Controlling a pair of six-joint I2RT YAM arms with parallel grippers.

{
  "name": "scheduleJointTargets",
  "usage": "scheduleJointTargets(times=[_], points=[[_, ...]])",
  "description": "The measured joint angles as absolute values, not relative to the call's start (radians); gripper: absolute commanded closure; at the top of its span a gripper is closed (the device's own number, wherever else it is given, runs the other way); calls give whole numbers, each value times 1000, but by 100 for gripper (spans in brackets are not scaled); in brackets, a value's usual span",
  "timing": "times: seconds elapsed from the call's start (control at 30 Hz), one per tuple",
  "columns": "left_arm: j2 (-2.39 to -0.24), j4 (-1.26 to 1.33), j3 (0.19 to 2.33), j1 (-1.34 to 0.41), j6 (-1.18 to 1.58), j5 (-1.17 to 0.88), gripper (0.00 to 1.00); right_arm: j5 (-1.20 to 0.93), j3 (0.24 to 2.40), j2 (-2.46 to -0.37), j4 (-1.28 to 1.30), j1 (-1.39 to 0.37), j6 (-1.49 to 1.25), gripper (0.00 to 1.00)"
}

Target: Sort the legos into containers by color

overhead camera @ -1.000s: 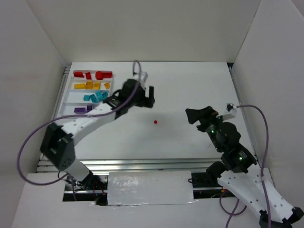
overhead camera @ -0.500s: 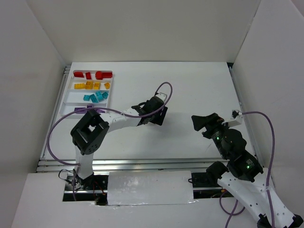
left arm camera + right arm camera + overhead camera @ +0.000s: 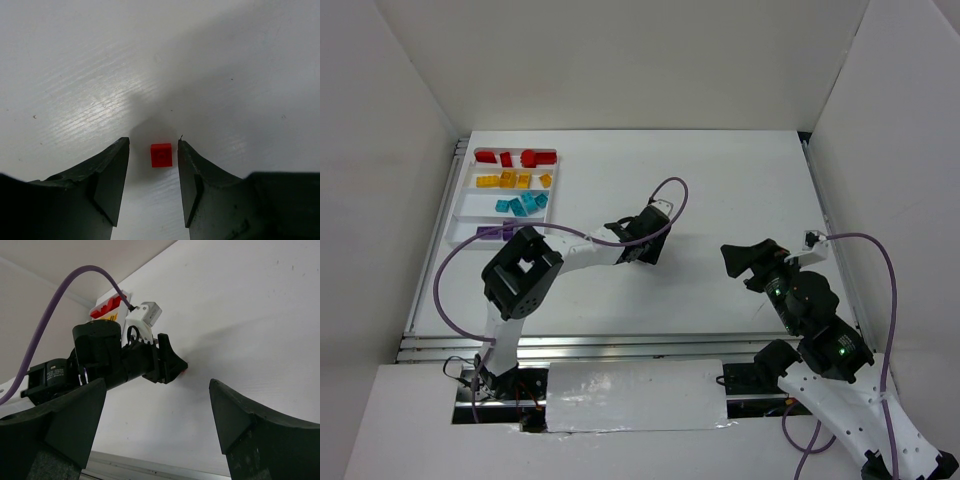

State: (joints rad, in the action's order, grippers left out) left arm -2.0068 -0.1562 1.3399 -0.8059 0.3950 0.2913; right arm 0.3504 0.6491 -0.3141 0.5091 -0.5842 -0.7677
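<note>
One small red lego (image 3: 161, 154) lies on the white table between the fingers of my left gripper (image 3: 153, 148). The jaws are open, with a narrow gap on the brick's right and a wider one on its left. From above, the left gripper (image 3: 646, 245) hides that brick. The white tray (image 3: 472, 207) at the far left holds the containers: red legos (image 3: 506, 158), yellow ones (image 3: 516, 181), teal ones (image 3: 522, 205) and purple ones (image 3: 490, 232), each colour in its own row. My right gripper (image 3: 744, 262) hovers open and empty to the right.
White walls close in the table on the left, back and right. A purple cable (image 3: 665, 200) loops over the left wrist. A metal rail (image 3: 620, 345) runs along the near edge. In the right wrist view the left gripper (image 3: 162, 364) lies ahead.
My left arm came down over the red lego, its jaws narrowing. The right gripper shifted slightly to the right.
</note>
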Motion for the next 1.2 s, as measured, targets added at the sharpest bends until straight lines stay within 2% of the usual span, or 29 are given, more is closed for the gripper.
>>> scheduleJointTargets(times=[0.07,0.1,0.2,0.3,0.37,0.5,0.57,0.6,0.67,0.97,1.2], points=[[-2007,-157,1340,-806,395,291,46,348,649,-316,509,-584,-765,10],[-2008,-157,1340,-806,396,291,53,347,649,-317,509,-584,-764,10],[-2010,-156,1340,-806,399,288,62,343,649,-319,508,-584,-764,10],[-2013,-159,1340,-806,399,285,62,341,649,-321,505,-584,-763,10],[-2013,-160,1340,-806,399,283,72,339,649,-323,501,-584,-761,10],[-2013,-159,1340,-806,399,283,71,335,649,-327,500,-584,-760,10],[-2013,-159,1340,-806,399,282,81,332,649,-329,498,-584,-760,11],[-2013,-159,1340,-806,399,283,92,332,649,-329,496,-584,-760,11],[-2013,-160,1340,-806,400,283,100,331,649,-329,494,-584,-760,11],[-2000,-176,1339,-778,434,288,100,329,649,-329,494,-584,-760,11],[-1879,-230,1369,-605,492,323,100,329,649,-329,494,-584,-758,12]])
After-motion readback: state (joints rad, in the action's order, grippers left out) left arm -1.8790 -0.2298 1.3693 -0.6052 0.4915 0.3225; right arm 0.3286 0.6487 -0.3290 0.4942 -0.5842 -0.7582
